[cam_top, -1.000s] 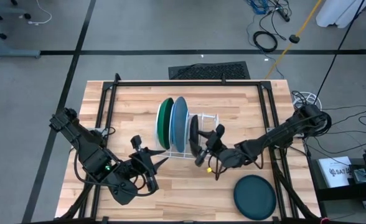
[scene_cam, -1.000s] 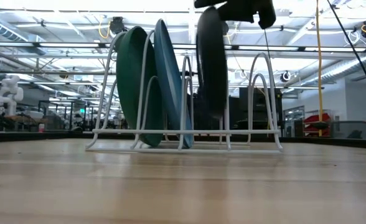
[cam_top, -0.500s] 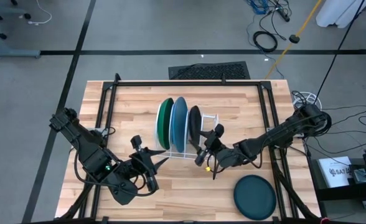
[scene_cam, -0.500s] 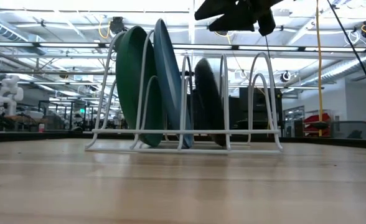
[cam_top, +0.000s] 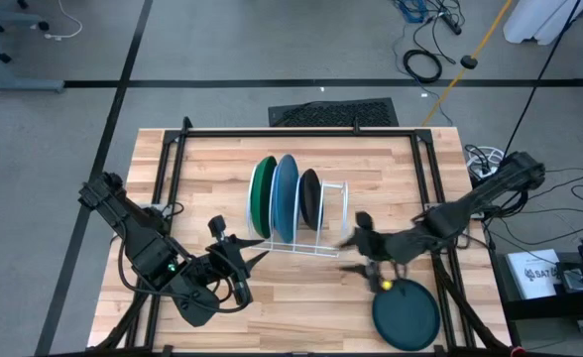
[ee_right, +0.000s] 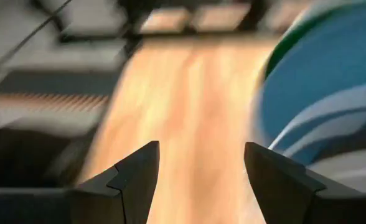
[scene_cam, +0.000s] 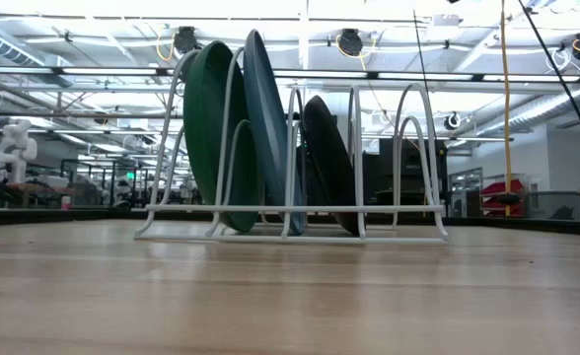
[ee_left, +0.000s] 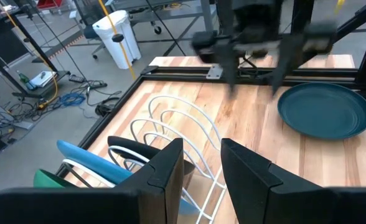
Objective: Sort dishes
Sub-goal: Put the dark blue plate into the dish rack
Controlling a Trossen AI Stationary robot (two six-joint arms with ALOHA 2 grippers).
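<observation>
While I watch the high view, the white wire rack (cam_top: 306,220) sits at centre frame on the wooden table (cam_top: 212,169) and carries three plates on edge. From left to right in that view: the large green plate (cam_top: 263,195), the large light blue plate (cam_top: 286,196), then the smaller black plate (cam_top: 310,196). In the low view I read the same order, green (scene_cam: 209,133), blue (scene_cam: 262,118), black (scene_cam: 327,158). Each stands between the wire hoops with its face turned toward frame left and right and its long axis running up and down the high view. The black plate leans, top edge toward the blue one. The slots on the rack's right side hold nothing.

The dark teal plate (cam_top: 406,313) lies flat on the table at lower right of the high view, well apart from the rack, face up.

Right gripper (cam_top: 356,243) is just right of the rack and above the teal plate's upper-left edge; its fingers (ee_right: 126,177) are spread apart with nothing between them.

Left gripper (cam_top: 255,252) waits at lower left of the rack, fingers (ee_left: 164,171) parted a little, empty.
</observation>
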